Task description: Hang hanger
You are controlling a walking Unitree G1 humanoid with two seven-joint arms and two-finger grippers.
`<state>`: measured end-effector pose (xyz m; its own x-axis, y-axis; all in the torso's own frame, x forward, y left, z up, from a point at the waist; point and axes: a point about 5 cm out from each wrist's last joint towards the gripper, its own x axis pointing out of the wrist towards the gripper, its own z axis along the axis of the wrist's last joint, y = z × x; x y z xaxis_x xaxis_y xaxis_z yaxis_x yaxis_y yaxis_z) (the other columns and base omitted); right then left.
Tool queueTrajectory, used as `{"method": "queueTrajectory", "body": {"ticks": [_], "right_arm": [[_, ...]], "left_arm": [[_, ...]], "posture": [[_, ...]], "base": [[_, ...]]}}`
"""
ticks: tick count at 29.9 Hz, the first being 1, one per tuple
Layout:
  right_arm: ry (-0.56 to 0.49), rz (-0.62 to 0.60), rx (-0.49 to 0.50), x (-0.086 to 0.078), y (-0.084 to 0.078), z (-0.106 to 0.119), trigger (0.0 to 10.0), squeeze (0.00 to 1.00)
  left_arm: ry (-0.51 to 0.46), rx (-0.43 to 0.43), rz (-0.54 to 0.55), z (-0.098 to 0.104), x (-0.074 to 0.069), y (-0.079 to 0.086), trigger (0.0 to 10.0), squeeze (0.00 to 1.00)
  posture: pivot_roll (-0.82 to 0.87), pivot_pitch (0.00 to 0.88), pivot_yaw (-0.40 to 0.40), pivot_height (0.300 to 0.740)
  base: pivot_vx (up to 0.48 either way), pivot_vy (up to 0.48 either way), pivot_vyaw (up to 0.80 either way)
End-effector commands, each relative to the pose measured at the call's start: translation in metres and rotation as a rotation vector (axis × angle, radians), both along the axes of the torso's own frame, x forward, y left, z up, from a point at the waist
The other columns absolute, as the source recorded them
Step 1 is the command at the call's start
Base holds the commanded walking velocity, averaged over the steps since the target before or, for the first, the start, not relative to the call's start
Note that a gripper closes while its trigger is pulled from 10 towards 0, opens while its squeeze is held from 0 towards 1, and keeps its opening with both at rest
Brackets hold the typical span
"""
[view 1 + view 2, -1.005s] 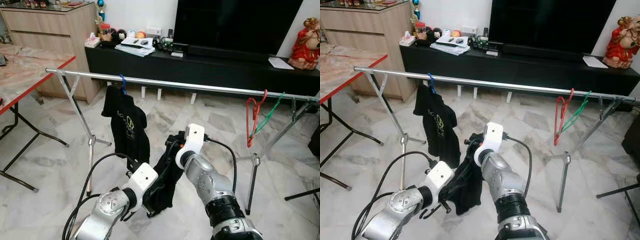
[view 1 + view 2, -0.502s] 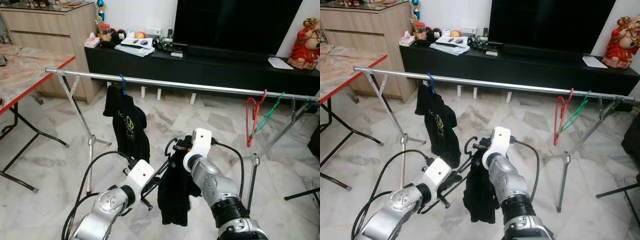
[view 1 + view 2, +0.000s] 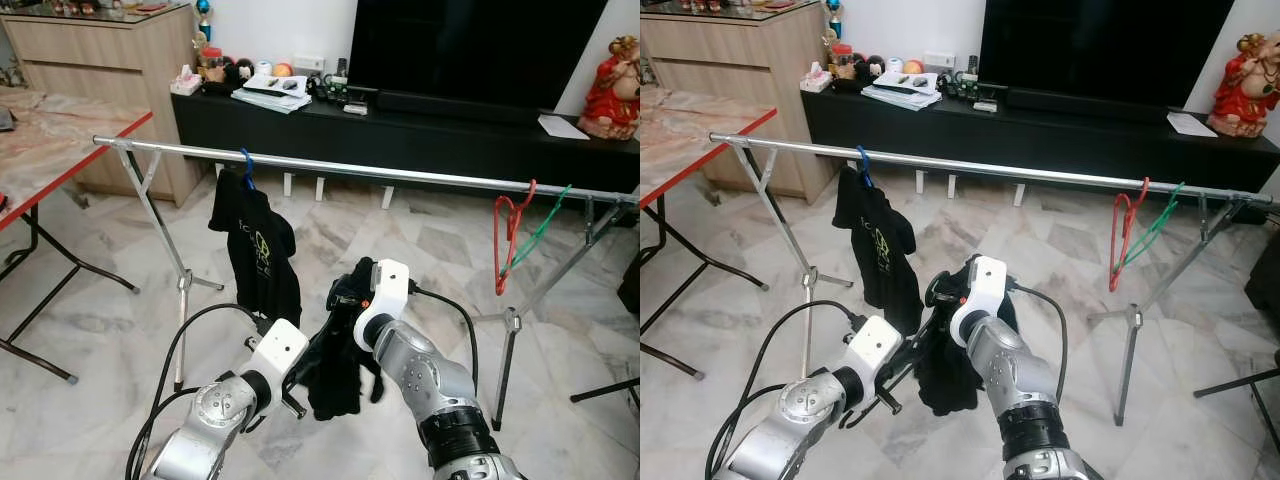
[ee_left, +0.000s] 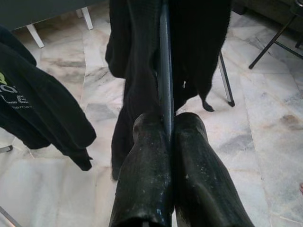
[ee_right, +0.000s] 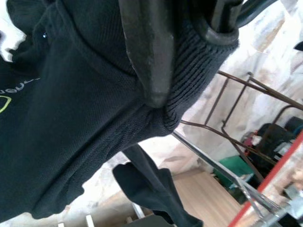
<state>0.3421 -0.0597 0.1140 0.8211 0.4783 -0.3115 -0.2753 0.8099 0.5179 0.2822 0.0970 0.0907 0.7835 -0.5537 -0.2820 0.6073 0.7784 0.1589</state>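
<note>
The left gripper clamps a black hanger point(image 3: 322, 340) carrying a dark garment point(image 3: 335, 375), its bar running between left gripper point(image 4: 166, 130) and right gripper point(image 3: 352, 292), below the rail point(image 3: 400, 174). A hung black shirt point(image 3: 256, 245) is just beside.

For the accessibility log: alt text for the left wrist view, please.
The left gripper is shut on the thin bar of a hanger that carries a black garment, above marble floor. Beside it hangs a black printed shirt.
</note>
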Motion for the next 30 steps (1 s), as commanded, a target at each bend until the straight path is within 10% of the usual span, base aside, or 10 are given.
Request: {"method": "queueTrajectory", "body": {"ticks": [1, 8, 14, 30], "right_arm": [[0.019, 0.126, 0.051, -0.013, 0.025, 0.001, 10.0, 0.0], [0.026, 0.148, 0.071, -0.024, 0.03, 0.006, 10.0, 0.0], [-0.037, 0.051, -0.184, -0.011, 0.001, -0.008, 10.0, 0.0], [-0.101, -0.038, -0.264, 0.013, -0.041, 0.002, 10.0, 0.0]], "left_arm": [[-0.07, -0.043, -0.029, 0.014, 0.005, -0.012, 10.0, 0.0], [-0.104, -0.058, 0.017, 0.017, 0.01, -0.009, 10.0, 0.0], [-0.1, -0.071, 0.008, 0.018, 0.01, -0.01, 10.0, 0.0], [-0.087, -0.063, 0.01, 0.013, 0.007, -0.007, 10.0, 0.0]], "posture": [[0.14, 0.0, -0.099, 0.74], [0.13, 0.0, -0.097, 0.74], [0.13, 0.0, -0.097, 0.74], [0.14, 0.0, -0.096, 0.74]], "base": [[0.0, 0.0, 0.0], [0.0, 0.0, 0.0], [0.0, 0.0, 0.0], [0.0, 0.0, 0.0]]}}
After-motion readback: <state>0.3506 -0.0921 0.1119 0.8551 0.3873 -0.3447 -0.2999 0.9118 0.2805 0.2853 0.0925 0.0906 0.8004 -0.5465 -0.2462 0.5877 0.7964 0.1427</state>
